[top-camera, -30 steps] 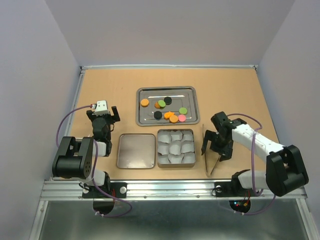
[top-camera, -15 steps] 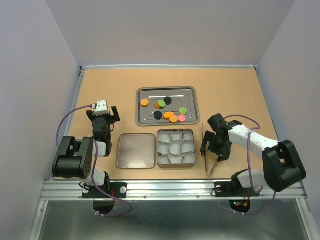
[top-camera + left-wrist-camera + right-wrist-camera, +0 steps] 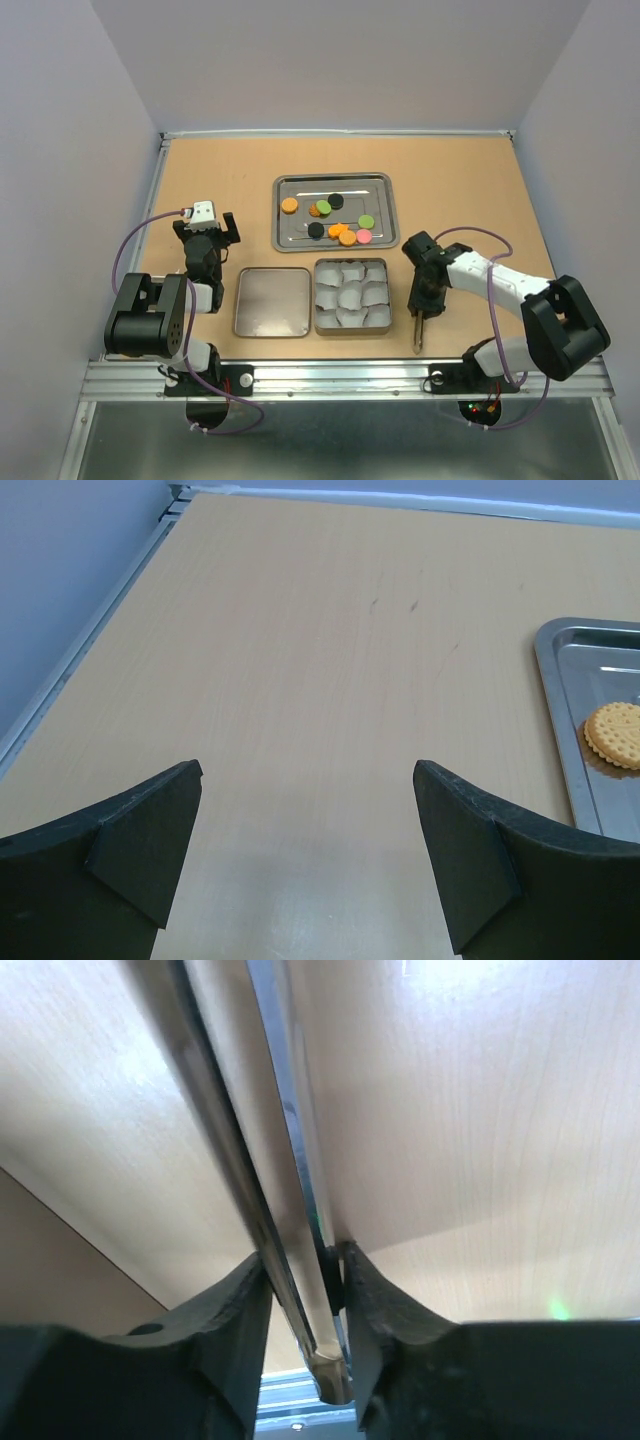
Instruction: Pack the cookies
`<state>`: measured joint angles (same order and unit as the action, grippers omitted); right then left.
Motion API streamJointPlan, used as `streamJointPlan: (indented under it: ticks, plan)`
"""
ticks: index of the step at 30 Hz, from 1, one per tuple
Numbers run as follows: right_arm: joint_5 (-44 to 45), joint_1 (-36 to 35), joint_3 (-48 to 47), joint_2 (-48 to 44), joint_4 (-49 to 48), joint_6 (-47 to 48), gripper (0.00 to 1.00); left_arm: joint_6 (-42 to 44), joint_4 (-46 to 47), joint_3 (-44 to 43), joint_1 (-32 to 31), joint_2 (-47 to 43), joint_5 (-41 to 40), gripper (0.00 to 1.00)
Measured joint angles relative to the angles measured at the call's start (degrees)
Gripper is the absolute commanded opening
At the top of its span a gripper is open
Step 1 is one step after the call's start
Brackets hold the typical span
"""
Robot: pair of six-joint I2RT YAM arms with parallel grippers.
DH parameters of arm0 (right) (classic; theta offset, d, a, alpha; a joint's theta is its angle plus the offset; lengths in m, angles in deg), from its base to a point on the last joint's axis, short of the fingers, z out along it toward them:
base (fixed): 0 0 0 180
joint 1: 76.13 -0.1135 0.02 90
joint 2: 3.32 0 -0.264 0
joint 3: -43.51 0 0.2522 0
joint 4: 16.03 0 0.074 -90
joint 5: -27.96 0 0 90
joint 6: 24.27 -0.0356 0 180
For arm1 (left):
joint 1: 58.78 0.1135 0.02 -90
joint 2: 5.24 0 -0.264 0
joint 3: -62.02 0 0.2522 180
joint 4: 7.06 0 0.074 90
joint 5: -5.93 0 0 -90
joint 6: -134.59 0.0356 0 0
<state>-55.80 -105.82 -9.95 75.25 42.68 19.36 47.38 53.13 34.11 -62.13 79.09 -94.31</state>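
The table point(image 3: 220, 170) looks like matt pale wood, the tray point(image 3: 370, 195) and tongs point(image 3: 293, 1120) glossy bare metal, the cups point(image 3: 350, 295) crinkled white paper, and the fingers point(image 3: 130, 860) matt black plastic.

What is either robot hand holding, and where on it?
The right gripper pinches the metal tongs across both arms toward their joined end; the left gripper holds nothing.

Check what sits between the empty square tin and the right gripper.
The tin lined with white paper cups, in the top view; the right gripper holds tongs.
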Motion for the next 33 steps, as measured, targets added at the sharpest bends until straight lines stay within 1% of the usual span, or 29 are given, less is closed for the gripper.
streamJointPlan:
  ticks: [1, 6, 9, 12, 16, 18, 21, 22, 24, 26, 27, 28, 29, 30, 31, 33]
  plan:
    - [-0.04, -0.15, -0.02, 0.00, 0.00, 0.00, 0.33, 0.00, -0.02, 0.00, 0.00, 0.00, 0.00, 0.99]
    - [-0.15, -0.52, -0.07, -0.44, 0.13, 0.07, 0.31, 0.00, 0.00, 0.00, 0.00, 0.00, 0.00, 0.99]
    - [0.04, -0.79, -1.68, -0.63, 3.13, 0.11, 0.30, 0.00, 0.00, 0.00, 0.00, 0.00, 0.00, 0.99]
    - [0.39, -0.83, -6.58, -0.98, 6.78, 0.31, 0.30, 0.00, 0.00, 0.00, 0.00, 0.00, 0.00, 0.99]
    - [1.92, -0.85, -17.66, -1.27, 11.87, 1.46, 0.30, 0.22, -0.15, 0.00, 0.00, -0.31, 0.11, 0.99]
    - [2.67, -0.87, -22.91, -1.29, 14.10, 2.38, 0.30, 0.33, -0.92, 0.00, 0.00, -2.14, 0.59, 0.99]
    - [2.80, -0.90, -30.62, -1.40, 16.96, 4.70, 0.30, 0.15, -7.72, -3.50, 0.00, -8.15, 0.15, 0.99]
    - [2.51, -0.90, -32.09, -1.40, 17.33, 5.27, 0.31, -0.83, -14.82, -7.93, 0.00, -10.62, -0.28, 0.99]
    - [0.33, -0.90, -35.28, -1.51, 17.64, 7.28, 0.31, -2.93, -22.77, -15.04, 0.00, -12.00, -0.74, 0.99]
    - [-4.13, -0.90, -37.64, -1.16, 17.75, 9.49, 0.31, -8.98, -33.68, -24.63, 0.11, -12.22, -0.35, 0.99]
    - [-6.93, -0.90, -38.93, -0.70, 17.49, 10.95, 0.31, -13.09, -39.39, -29.68, 0.44, -11.98, 1.70, 0.99]
    - [-9.51, -0.90, -40.61, 0.28, 17.40, 11.89, 0.31, -14.75, -41.64, -31.74, 0.76, -11.91, 3.78, 0.99]
    - [-12.92, -1.01, -42.23, 1.55, 17.18, 12.85, 0.31, -17.20, -43.54, -32.92, 1.16, -11.96, 8.35, 0.99]
    - [-17.81, -1.01, -44.26, 3.34, 16.70, 14.23, 0.31, -18.73, -44.76, -33.31, 1.40, -11.96, 11.15, 0.99]
    - [-19.41, -1.03, -45.20, 4.52, 16.52, 14.64, 0.31, -21.73, -47.56, -33.40, 1.81, -11.93, 15.78, 0.99]
    - [-26.60, -1.16, -48.52, 8.72, 15.39, 16.13, 0.33, -25.83, -52.06, -33.09, 1.88, -11.89, 21.66, 0.99]
